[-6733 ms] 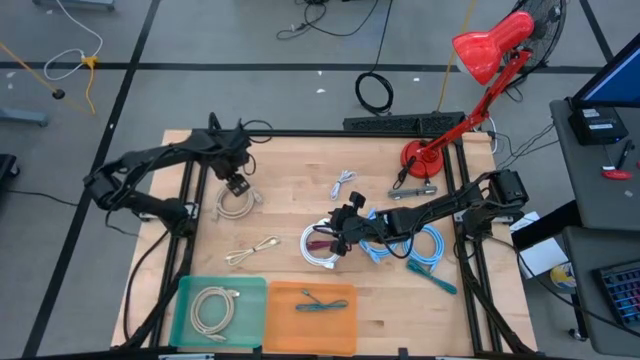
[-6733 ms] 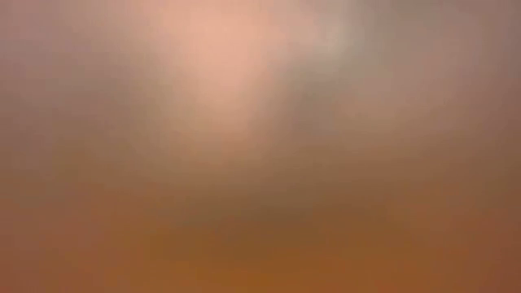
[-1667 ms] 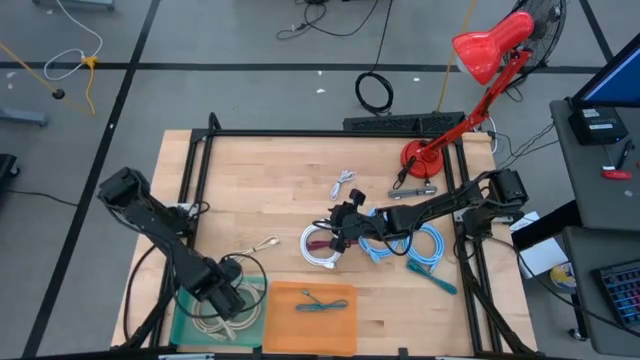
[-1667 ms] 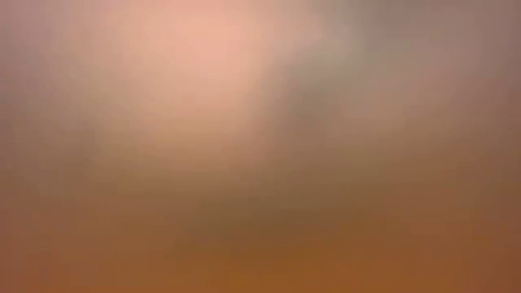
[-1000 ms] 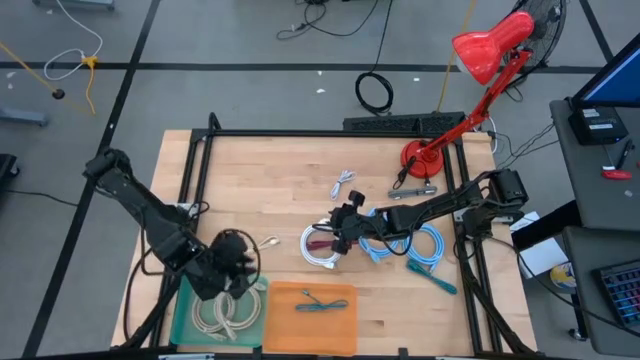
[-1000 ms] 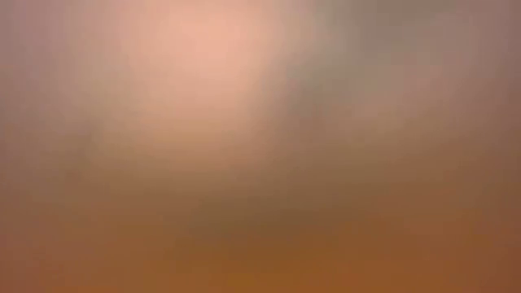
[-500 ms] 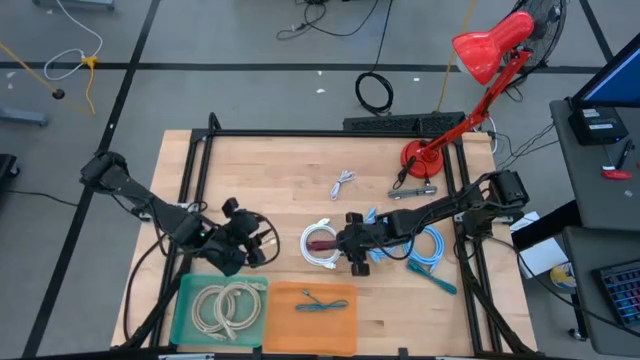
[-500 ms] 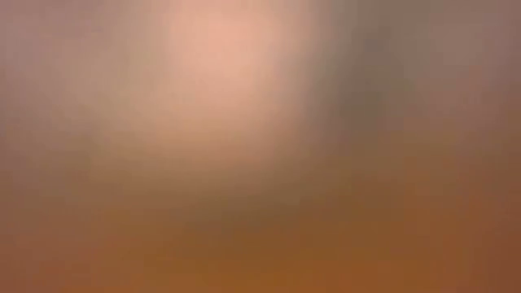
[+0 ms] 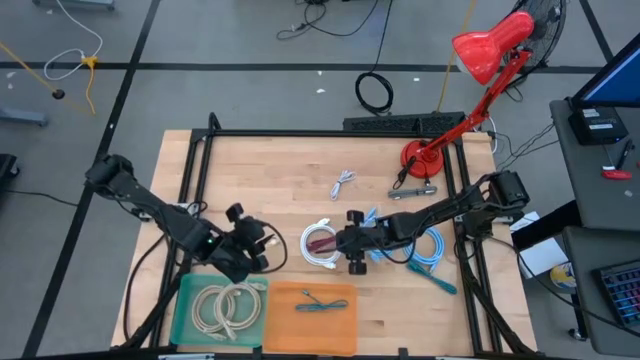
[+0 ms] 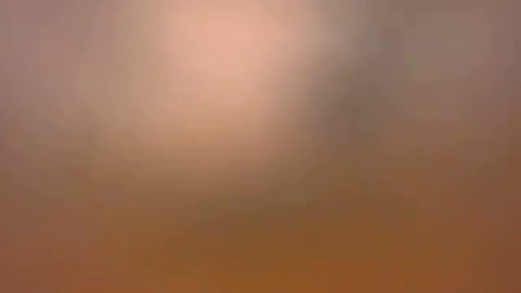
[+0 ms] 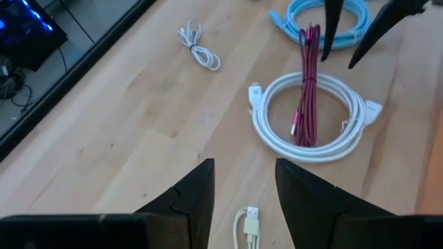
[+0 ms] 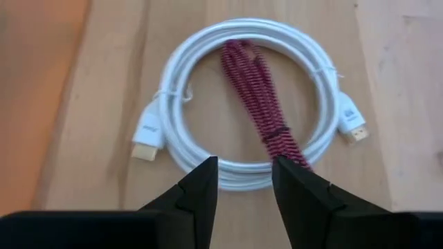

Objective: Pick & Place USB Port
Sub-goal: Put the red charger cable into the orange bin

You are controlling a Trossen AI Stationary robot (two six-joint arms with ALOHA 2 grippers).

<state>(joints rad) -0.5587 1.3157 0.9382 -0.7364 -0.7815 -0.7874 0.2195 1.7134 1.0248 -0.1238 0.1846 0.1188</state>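
Lying flat: a white cable (image 12: 242, 104) is coiled in a round ring on the wooden desk (image 9: 290, 170), with a red braided cable (image 12: 263, 114) laid across it.
Right fingers: two dark fingers (image 12: 201, 190) are held apart, with nothing between them, just above the near edge of the white ring.
Right gripper (image 9: 352, 245): it is seen in the high view just beside the white ring, near the middle of the desk.
Red cable's long axis: in the high view it runs across the ring (image 9: 322, 245), toward the right gripper; it is folded into a thin bundle with a dark tie at its middle.
White cable's ends: one flat plug with a gold tip sits on each side of the ring, both pointing toward the right fingers.
Left fingers: two dark fingers (image 11: 197, 197) are spread apart and hold nothing; a small pale plug (image 11: 250, 225) is seen on the desk in the gap between them.
Left gripper (image 9: 250, 250): it hangs above the desk, just past the far edge of the green tray (image 9: 190, 300).
Green tray: two beige coiled cables (image 9: 227, 308) are lying in it.
Orange tray (image 9: 335, 318): a small teal cable (image 9: 320, 303) is lying in it.
Blue cables (image 9: 425, 245): shiny loops are seen under the right arm.
Low view: only a blur is shown.
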